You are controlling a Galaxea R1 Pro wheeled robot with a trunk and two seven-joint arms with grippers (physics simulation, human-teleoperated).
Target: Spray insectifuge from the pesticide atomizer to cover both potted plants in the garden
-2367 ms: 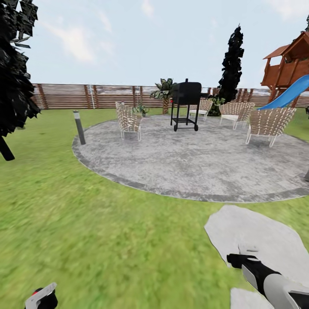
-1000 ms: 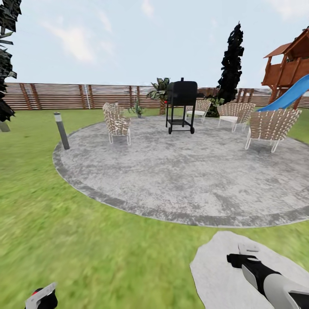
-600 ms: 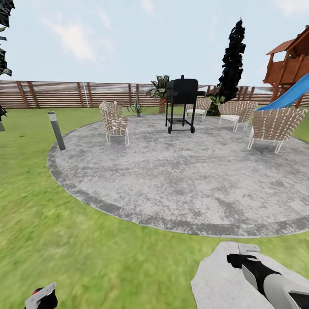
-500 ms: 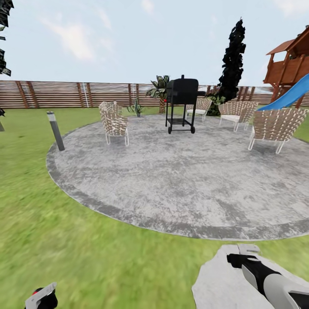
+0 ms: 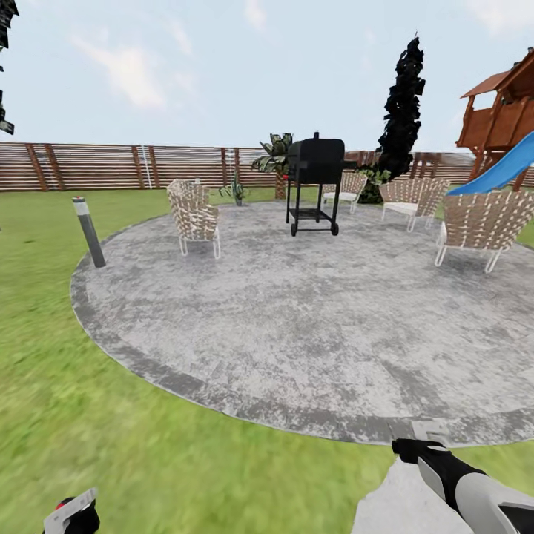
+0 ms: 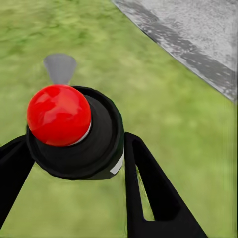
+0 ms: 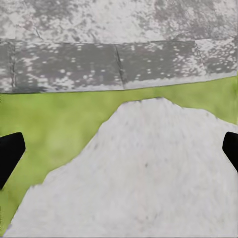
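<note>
Fenced backyard garden: lawn, round stone patio, grill, woven chairs, slide.

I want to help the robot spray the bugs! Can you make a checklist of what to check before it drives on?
1. Sprayer held: left gripper is clamped on the red-capped atomizer. Ok.
2. Right gripper free: open, holding nothing. Ok.
3. Way ahead: the grey round patio looks bare nearby. Ok.
4. Obstacles: grill and chairs stand farther off. Ok.
5. Two low speckled plants found: cannot tell.
</note>
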